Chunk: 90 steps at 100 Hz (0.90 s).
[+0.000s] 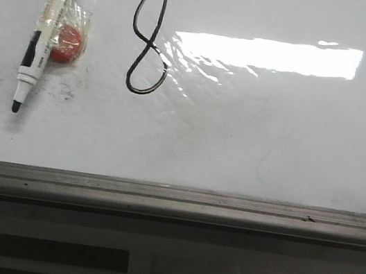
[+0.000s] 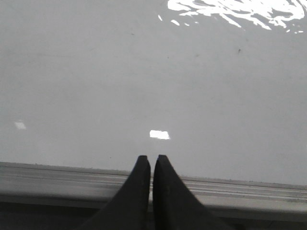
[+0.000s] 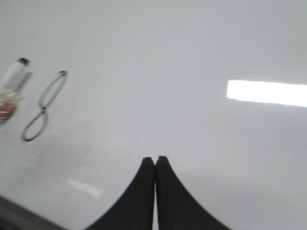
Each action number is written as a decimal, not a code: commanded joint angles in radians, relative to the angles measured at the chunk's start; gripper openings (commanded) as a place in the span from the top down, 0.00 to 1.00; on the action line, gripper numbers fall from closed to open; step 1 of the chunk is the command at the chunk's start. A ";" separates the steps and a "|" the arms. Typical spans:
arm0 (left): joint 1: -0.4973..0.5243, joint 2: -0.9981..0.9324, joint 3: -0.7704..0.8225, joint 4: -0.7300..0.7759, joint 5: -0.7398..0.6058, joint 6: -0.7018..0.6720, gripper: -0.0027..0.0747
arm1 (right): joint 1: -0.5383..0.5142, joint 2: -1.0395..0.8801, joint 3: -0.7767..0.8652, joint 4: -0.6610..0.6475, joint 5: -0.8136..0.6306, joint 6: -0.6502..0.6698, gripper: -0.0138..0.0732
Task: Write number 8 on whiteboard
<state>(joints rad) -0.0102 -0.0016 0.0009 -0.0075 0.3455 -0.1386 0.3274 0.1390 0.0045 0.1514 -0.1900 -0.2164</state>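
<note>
The thin black two-looped number 8 (image 1: 148, 38) was seen near the far left corner of the glossy whiteboard (image 1: 273, 145), both claws (image 2: 151, 158) (image 3: 155, 159) pressed together and empty, though wet ink could be smeared by a sweeping arm.

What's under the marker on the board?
A red round object in clear wrap lies partly under the marker, on the whiteboard. Its covered part is hidden.

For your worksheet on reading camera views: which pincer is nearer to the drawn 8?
Probably the right. The right pincer has the 8 in its own view, off to one side. The left pincer hangs over the board's rim, no 8 in sight.
</note>
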 commanded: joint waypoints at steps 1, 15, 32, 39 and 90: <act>0.000 -0.030 0.032 -0.009 -0.034 -0.008 0.99 | -0.109 0.008 0.000 -0.028 -0.117 0.020 0.91; 0.000 -0.030 0.032 -0.009 -0.034 -0.008 0.99 | -0.305 0.008 0.018 -0.178 -0.054 0.159 0.91; 0.000 -0.030 0.032 -0.009 -0.036 -0.008 0.99 | -0.468 -0.040 0.018 -0.222 0.069 0.191 0.91; 0.000 -0.030 0.032 -0.009 -0.036 -0.008 0.99 | -0.526 -0.086 0.018 -0.222 0.158 0.191 0.91; 0.000 -0.030 0.032 -0.009 -0.038 -0.008 0.99 | -0.603 -0.170 0.018 -0.204 0.493 0.189 0.91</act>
<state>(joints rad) -0.0102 -0.0016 0.0009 -0.0075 0.3455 -0.1404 -0.2707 -0.0102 0.0093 -0.0558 0.3246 -0.0304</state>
